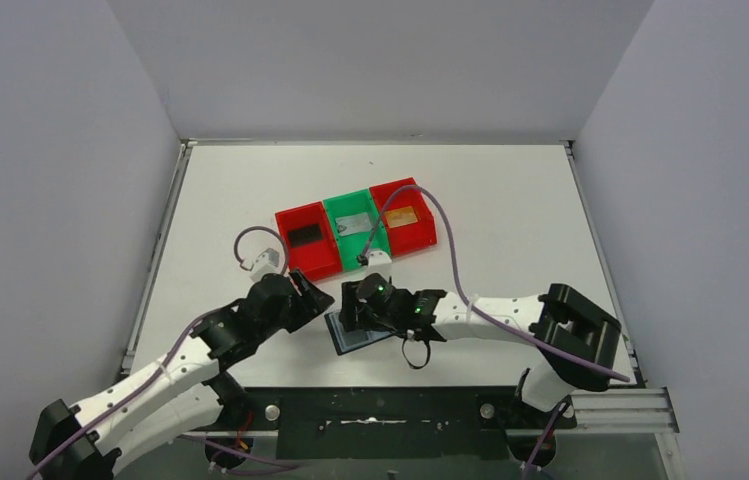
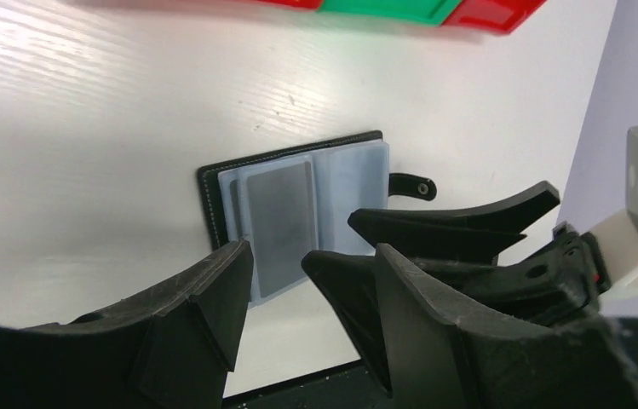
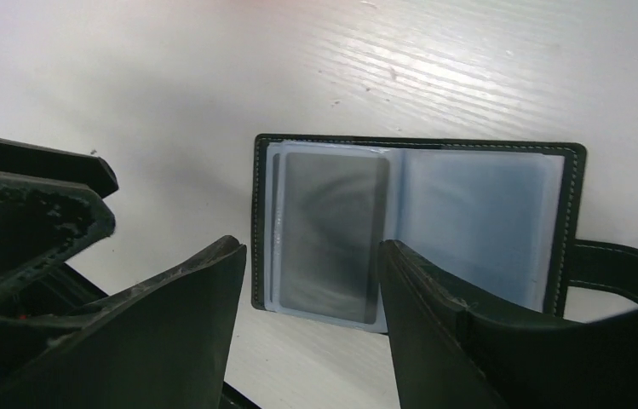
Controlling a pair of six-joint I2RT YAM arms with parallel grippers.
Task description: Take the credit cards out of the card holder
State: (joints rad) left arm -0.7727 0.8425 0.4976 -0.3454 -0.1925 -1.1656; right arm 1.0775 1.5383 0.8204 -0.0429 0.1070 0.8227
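The card holder (image 1: 352,337) lies open and flat on the white table near the front edge. Its clear sleeves face up in the left wrist view (image 2: 345,183) and the right wrist view (image 3: 477,213). A grey credit card (image 3: 332,226) sits in the left sleeve, also visible as a grey card (image 2: 277,221). My right gripper (image 3: 308,247) hovers open just above the holder's near edge, nothing between its fingers. My left gripper (image 2: 311,254) is open too, beside the holder's left side, close to the right gripper's fingers (image 2: 451,223).
A row of bins stands behind the holder: a red bin (image 1: 305,240) with a dark card, a green bin (image 1: 355,228) with a grey card, a red bin (image 1: 405,218) with an orange card. The holder's snap strap (image 3: 630,268) sticks out sideways. The table's front edge is close.
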